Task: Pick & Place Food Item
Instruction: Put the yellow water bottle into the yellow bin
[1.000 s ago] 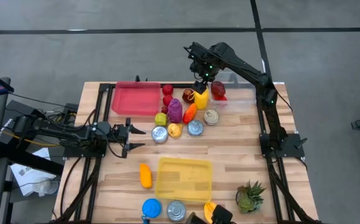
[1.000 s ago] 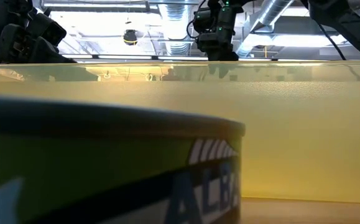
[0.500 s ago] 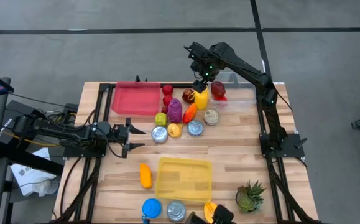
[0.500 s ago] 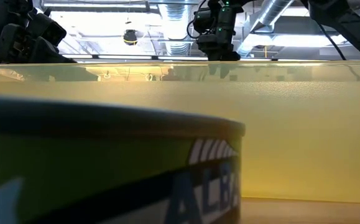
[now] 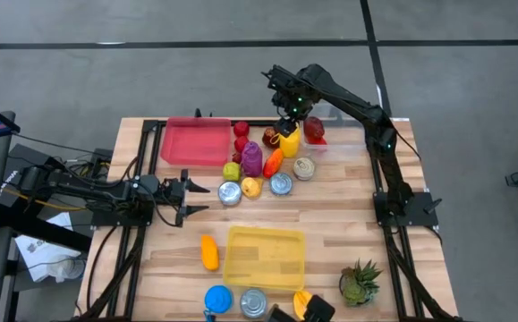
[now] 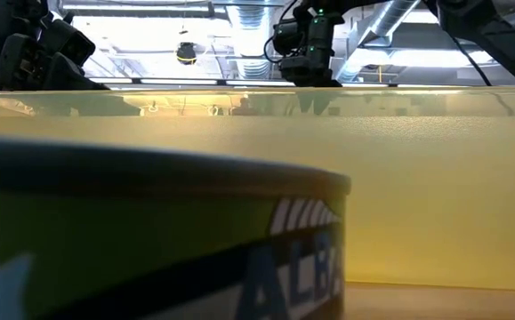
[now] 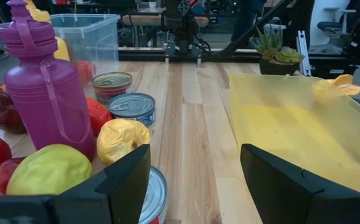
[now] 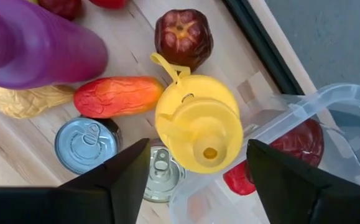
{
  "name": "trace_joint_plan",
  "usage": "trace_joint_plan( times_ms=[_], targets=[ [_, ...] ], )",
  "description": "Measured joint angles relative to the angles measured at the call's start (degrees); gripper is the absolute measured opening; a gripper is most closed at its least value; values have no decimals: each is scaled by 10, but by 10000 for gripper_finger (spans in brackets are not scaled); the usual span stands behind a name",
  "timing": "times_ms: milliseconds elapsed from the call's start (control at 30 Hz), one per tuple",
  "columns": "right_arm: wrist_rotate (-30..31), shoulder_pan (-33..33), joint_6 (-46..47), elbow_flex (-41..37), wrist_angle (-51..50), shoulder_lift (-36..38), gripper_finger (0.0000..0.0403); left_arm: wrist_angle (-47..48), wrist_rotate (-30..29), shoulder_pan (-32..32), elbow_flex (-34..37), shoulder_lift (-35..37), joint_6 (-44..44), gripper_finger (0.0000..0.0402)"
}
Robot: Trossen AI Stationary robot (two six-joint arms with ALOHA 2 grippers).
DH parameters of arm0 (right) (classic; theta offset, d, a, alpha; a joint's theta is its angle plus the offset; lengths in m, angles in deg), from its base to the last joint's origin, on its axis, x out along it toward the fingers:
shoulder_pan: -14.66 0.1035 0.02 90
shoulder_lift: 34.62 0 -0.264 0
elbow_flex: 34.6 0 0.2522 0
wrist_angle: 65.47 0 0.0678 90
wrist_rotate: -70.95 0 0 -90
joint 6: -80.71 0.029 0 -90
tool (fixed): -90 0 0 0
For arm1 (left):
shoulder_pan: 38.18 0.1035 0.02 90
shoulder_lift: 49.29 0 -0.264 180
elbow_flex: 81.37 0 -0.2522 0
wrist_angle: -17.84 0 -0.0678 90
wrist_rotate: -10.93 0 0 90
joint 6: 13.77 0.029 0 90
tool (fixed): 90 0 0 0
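My right gripper [image 8: 195,180] is right above the yellow bottle [image 8: 197,131] at the table's far edge; fingers spread wide, empty, so no pick yet. Bottle: smooth plastic, round cap, beside the ridged orange-red pepper [image 8: 119,96]. Left gripper [image 5: 190,198] waits open, mid-table.

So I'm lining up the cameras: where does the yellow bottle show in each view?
High view: yellow bottle, far side of the table, under the right pincer.
Low view: not in it.
Left wrist view: only its top, behind the purple bottle.
Right wrist view: centre, seen from above.
Shared landmark: the purple bottle.
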Motion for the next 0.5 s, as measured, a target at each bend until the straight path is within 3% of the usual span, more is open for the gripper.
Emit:
trace_joint_plan(
  times_ms=[500],
  targets=[
    [2,0,-13,0,0,1,198,0,1,0,0,0,0,245]
  ],
)
